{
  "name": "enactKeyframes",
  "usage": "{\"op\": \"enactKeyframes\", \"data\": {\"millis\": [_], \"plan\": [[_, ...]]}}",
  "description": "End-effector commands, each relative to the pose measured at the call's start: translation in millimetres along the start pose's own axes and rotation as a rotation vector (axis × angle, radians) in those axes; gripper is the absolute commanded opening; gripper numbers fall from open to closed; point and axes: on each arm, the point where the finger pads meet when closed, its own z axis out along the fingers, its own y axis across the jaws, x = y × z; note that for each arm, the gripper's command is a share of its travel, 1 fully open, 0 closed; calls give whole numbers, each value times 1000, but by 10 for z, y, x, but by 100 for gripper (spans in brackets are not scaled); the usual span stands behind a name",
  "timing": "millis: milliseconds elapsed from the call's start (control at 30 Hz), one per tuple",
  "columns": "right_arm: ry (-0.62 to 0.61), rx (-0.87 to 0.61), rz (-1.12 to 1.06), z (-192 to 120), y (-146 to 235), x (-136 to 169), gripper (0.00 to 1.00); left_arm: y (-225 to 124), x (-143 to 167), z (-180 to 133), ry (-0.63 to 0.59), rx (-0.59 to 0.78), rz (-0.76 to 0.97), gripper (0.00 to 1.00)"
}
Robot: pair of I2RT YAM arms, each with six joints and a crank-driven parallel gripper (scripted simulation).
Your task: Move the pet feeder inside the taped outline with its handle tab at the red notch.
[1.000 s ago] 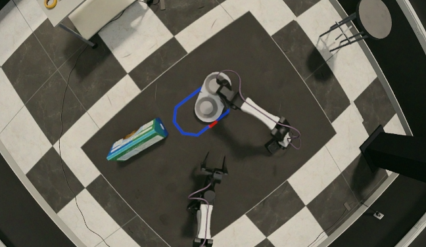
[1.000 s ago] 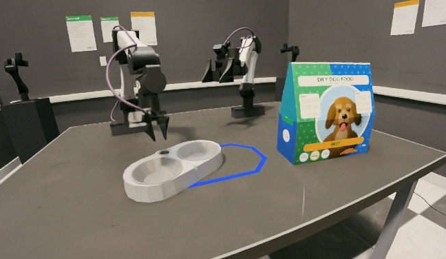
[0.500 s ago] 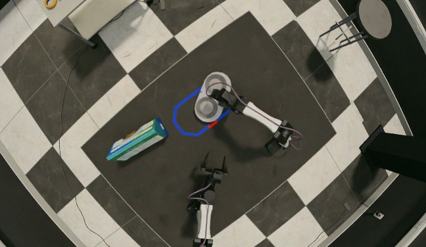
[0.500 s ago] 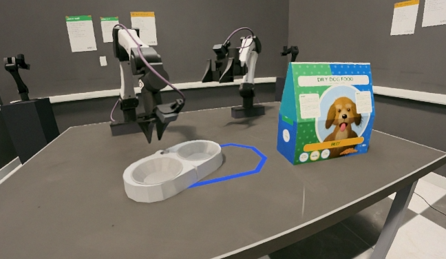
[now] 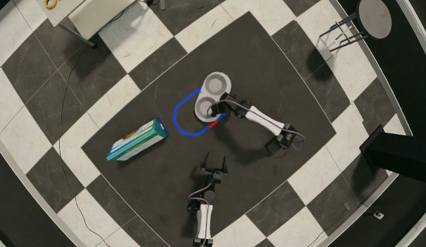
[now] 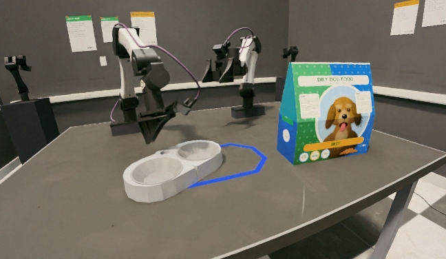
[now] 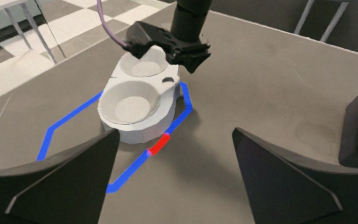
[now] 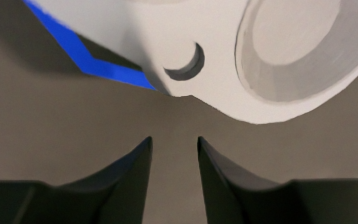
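Note:
The pale grey feeder [image 5: 206, 95] [image 6: 155, 195] [image 7: 142, 134] [image 8: 222, 75] lies flat, overlapping one end of the blue outline [image 5: 175, 115] [image 6: 259, 165] [image 7: 75, 112] [image 8: 111, 70]; its far end sticks out. The red notch [image 5: 213, 124] [image 7: 159, 145] is beside its near end. Its holed tab [image 6: 164, 151] [image 8: 180, 89] is on the right arm's side, away from the notch. Two bowls [image 6: 156, 173] [image 6: 199, 151] look seated and level. My right gripper [image 6: 149, 140] [image 8: 175, 139] is partly open and empty, above the feeder's tab side. My left gripper [image 5: 215, 156] [image 7: 176, 130] is wide open and empty, short of the outline.
A dog food box [image 5: 138, 141] [image 6: 332, 117] stands on the table [image 5: 256, 49] [image 6: 79, 220] beside the outline's other end. The right arm [image 5: 264, 119] reaches in over the feeder. The left arm [image 5: 204, 221] comes from the table's near side.

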Motion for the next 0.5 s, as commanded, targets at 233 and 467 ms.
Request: {"op": "enactKeyframes", "data": {"millis": [233,467], "plan": [[-72,66,-662,-40,-102,-166,39,-16,-8,10,-2,3,3,100],[-76,42,-844,88,1,-238,39,-16,-8,10,-2,3,3,100]]}}
